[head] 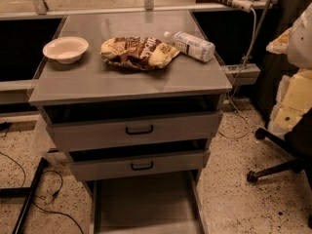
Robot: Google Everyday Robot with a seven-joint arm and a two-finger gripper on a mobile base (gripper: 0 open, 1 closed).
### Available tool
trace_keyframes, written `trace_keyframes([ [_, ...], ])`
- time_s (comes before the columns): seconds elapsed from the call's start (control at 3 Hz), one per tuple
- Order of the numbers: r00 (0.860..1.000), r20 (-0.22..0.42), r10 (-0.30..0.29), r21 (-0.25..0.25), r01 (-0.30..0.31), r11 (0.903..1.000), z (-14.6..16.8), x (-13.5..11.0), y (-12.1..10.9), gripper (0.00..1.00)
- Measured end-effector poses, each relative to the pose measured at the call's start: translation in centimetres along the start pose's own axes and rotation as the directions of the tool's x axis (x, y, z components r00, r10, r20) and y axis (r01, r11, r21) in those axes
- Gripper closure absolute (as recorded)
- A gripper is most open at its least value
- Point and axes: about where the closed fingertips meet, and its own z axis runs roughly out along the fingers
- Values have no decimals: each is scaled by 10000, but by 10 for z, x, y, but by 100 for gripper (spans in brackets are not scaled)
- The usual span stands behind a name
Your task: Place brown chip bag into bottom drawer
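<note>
The brown chip bag (138, 52) lies flat on the grey cabinet top (122, 84), near the middle, with a dark brown centre and pale yellow ends. The bottom drawer (146, 204) is pulled out wide open at the foot of the cabinet, showing a plain grey floor and thin side walls. Nothing lies in the part of it that shows. The gripper is in view.
A white bowl (65, 49) sits left of the bag and a clear bottle with a white label (191, 45) lies just right of it. Two upper drawer fronts with black handles (139, 129) stand slightly out. A chair base (278, 167) and cables (29, 189) are on the floor.
</note>
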Motion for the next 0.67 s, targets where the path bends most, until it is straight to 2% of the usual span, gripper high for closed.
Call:
trace_keyframes([
  [0.33,10000,2,-3,4,3,10000,0,0,0,0],
  [0.67,9999,76,-137,234,135,9996,4,-12,-10,0],
])
